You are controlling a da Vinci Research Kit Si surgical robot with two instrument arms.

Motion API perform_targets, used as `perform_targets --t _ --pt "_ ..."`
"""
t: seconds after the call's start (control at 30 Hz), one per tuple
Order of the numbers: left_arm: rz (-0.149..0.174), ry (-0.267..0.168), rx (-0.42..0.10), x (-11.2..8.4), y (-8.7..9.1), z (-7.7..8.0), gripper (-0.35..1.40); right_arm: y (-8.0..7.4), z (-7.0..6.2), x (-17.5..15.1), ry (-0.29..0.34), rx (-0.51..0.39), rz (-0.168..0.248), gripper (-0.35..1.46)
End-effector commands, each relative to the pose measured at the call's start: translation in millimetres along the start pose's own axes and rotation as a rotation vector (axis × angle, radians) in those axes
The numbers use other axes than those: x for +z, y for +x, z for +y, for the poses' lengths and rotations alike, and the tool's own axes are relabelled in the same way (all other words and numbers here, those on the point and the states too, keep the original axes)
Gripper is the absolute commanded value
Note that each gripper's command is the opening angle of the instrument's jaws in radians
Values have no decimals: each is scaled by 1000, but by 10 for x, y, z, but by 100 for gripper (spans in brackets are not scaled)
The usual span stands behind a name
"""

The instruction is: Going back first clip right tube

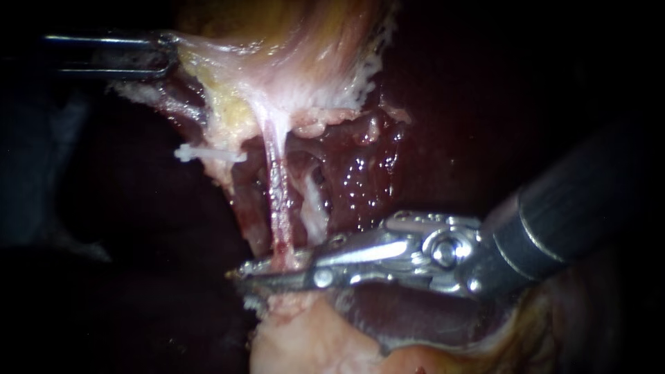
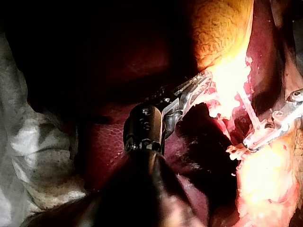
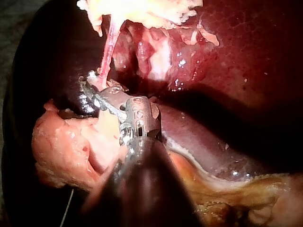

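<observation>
The right instrument (image 1: 271, 269) has its hand clamped on the right tube (image 1: 276, 187), at the tube's 6 o'clock end. The left instrument (image 1: 161, 55) has its hand clamped on the gallbladder (image 1: 277, 41). I think the right hand must next open and slide back toward 3 o'clock.

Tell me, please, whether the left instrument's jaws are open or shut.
Shut on the pale tissue: in the endoscope and left wrist views the left instrument bites that tissue's edge between both jaws.

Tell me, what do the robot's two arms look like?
Both are dark rods with shiny silver metal ends. The right instrument has a round pin at its hinge and a pale ring round its shaft. The left instrument has a silvery-grey knuckle.
</observation>
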Motion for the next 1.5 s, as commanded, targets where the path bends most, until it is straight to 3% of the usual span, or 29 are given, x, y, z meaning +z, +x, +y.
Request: perform_targets --t 0.03,0.1,0.2,0.33,0.5,0.67,0.83,0.9,1.07,1.5 --pt "0 0 0 0 0 0 -35 0 0 0 0 -8 1 -35" --pt "0 0 0 0 0 0 -35 0 0 0 3 -44 -2 -29" --pt "0 0 0 0 0 0 -35 1 1 1 8 -68 -6 21" --pt "0 0 0 0 0 0 -35 5 2 7 7 -66 -5 43" --pt "0 0 0 0 0 0 -35 9 6 16 4 -149 -3 46" --pt "0 0 0 1 -1 0 -35 9 17 14 -69 -297 8 48" --pt "1 1 1 1 -2 -1 -35 8 29 4 -179 -460 -70 50" --pt "1 1 1 1 -2 -1 -35 6 32 -6 -194 -500 -90 50" --pt "0 1 2 1 -2 -1 -35 3 33 -41 -200 -561 -94 50" --pt "0 0 2 1 -2 -2 -35 6 19 -148 -205 -673 -105 50"
